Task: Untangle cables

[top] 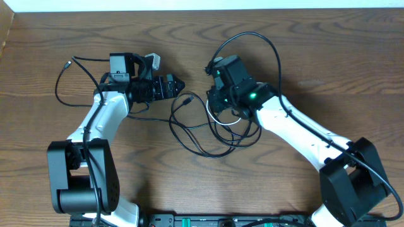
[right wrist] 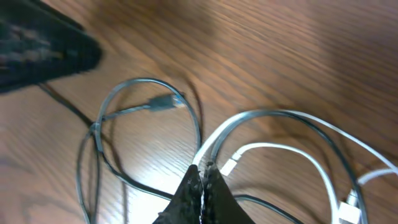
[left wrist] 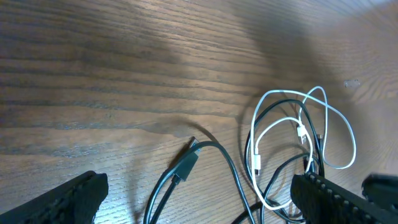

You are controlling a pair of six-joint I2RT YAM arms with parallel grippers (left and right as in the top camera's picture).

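Reaching inward, right arm (top: 297,123) holds its closed jaws above the cables.

Three cameras on one counter (top: 303,38) — one fixed above, two on the wrists.
The overhead view looks straight down from high up and takes in the whole cable tangle (top: 222,120). The left wrist view looks low and close across the wood, out between its own jaws; the right wrist view sits even nearer, right over the tangle. All three share the white cable (right wrist: 267,146) and a black plug (left wrist: 186,165).
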